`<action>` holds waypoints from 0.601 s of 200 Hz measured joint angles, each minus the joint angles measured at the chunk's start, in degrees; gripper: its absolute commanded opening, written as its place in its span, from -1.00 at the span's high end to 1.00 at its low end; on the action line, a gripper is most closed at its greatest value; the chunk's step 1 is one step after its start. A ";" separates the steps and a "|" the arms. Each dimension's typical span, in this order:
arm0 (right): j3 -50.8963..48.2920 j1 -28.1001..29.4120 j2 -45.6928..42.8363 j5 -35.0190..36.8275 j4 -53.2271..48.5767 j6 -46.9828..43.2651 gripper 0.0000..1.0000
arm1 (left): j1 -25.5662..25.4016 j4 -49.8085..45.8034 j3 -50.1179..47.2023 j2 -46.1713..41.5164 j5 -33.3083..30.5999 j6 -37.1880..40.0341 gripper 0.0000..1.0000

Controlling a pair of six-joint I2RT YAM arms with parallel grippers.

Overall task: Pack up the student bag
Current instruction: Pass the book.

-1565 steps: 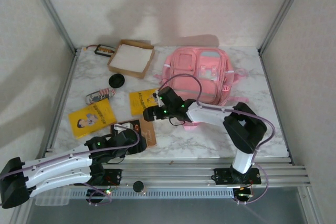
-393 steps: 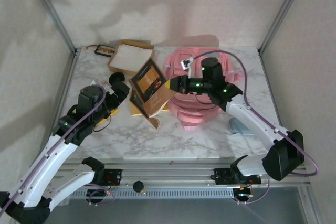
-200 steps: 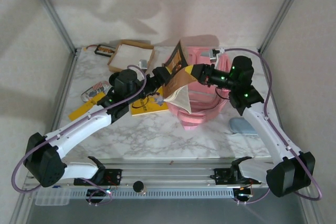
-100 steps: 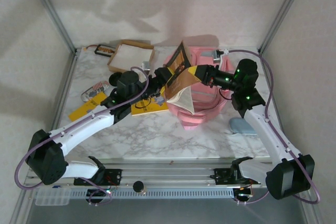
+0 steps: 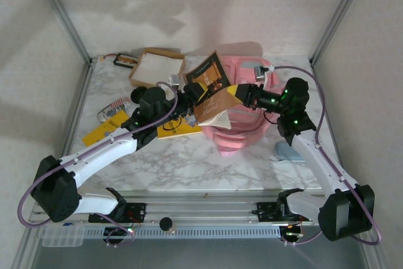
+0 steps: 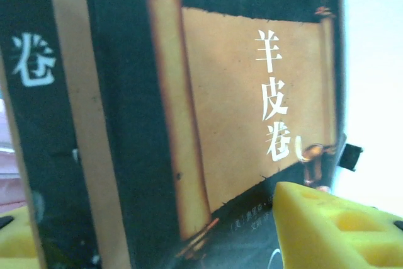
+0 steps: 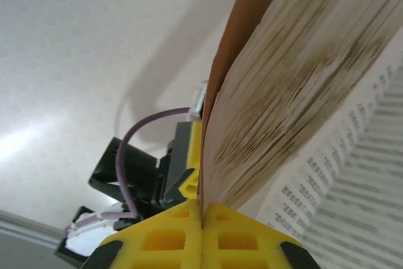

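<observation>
The student bag is laid flat on the far right of the desk, front panels up, partly covered by a raised book. Its long axis is judged to run near to far, and a curved pink rim at the near end suggests the mouth is there. Being soft fabric, it is expected to be light, to sag, and to slide on the smooth desk; it is best taken by the rim or a strap. The book's cover is pinched between the closed right fingers. The left fingers are set apart on either side of the book; whether it is gripped cannot be told.
</observation>
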 measured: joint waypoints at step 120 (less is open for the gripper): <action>2.10 -4.33 -0.39 1.09 -24.96 -18.29 -0.37 | 0.00 0.44 0.46 -0.04 2.82 4.28 1.00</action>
